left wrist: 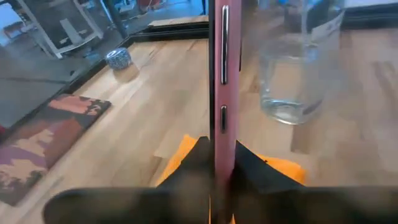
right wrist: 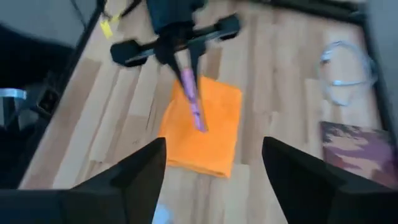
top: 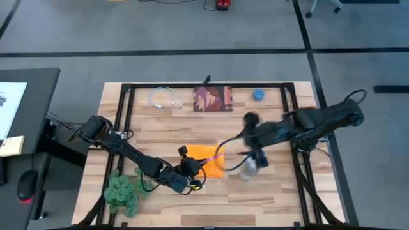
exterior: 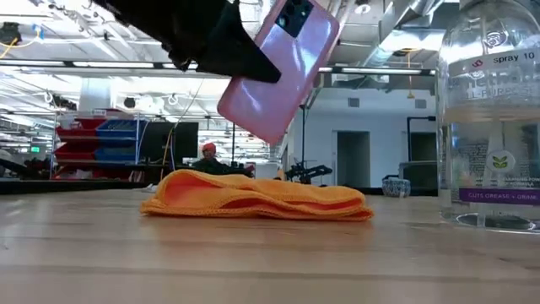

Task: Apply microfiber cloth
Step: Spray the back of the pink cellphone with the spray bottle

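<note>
microfiber cloth (exterior: 257, 197): orange, bunched flat on table (exterior: 253, 262) | pink phone (exterior: 278, 67): tilted above it, held by left gripper (exterior: 240, 55) (dark) | spray bottle (exterior: 489, 114): upright, right

Over the cloth: the left gripper (top: 192, 167) holds a pink phone (exterior: 278, 67) up in the air above the microfiber cloth (exterior: 257, 198). There is open air between the phone's low end and the cloth.
Beside the cloth: a clear spray bottle (exterior: 489, 118) stands near one side and blocks the way there.
Right gripper (right wrist: 211, 168): it hangs to the right of the cloth with its fingers wide apart, near the bottle.
Front of the table (top: 255, 204): bare wood, easy to pass.
Front left corner: a green plant (top: 123, 191) is in the way.
Back of the table: a dark red printed square (top: 213, 99), a clear cable loop (top: 163, 99) and a small blue thing (top: 258, 95) lie there, well apart from the cloth.
</note>
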Robot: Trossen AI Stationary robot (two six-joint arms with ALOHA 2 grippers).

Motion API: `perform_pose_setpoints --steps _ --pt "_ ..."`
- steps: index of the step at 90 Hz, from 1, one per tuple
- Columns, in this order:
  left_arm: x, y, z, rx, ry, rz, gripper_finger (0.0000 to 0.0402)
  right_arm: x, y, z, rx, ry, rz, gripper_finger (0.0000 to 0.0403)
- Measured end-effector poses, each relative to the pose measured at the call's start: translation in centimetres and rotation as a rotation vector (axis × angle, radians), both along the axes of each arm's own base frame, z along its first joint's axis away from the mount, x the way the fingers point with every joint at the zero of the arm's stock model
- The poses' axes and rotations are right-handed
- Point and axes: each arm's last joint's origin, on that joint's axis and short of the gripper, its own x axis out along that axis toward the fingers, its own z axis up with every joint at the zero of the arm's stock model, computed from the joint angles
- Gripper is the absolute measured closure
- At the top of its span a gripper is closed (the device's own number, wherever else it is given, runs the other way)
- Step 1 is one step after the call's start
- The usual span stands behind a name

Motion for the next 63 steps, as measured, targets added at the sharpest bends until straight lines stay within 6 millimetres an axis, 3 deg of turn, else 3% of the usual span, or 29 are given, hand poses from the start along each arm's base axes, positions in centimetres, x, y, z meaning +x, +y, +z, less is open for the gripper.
perform_pose_setpoints --steps 8,16,35,45,55,63 --pt "0.0 0.0 0.0 -0.006 -0.011 0.001 0.0399 -2.7 -0.4 1.0 0.049 -0.032 0.002 0.0148" --pt "0.0 0.0 0.1 -0.006 -0.011 0.002 0.0399 -5.3 -0.3 0.7 0.124 0.003 -0.004 0.0148" --pt "0.0 -0.1 0.2 -0.01 -0.021 0.0 0.0399 -9.7 1.3 -3.7 0.362 0.248 -0.119 0.0147" --pt "0.2 0.0 0.3 -0.022 -0.039 0.005 0.0399 -10.1 2.6 -6.8 0.469 0.365 -0.214 0.0147" --pt "0.5 0.4 0.5 -0.048 -0.07 0.017 0.0399 -9.6 3.7 -10.0 0.338 0.401 -0.18 0.0147" --pt "0.8 0.7 0.8 -0.071 -0.1 0.03 0.0399 -9.0 4.3 -11.8 0.243 0.329 -0.136 0.0147"
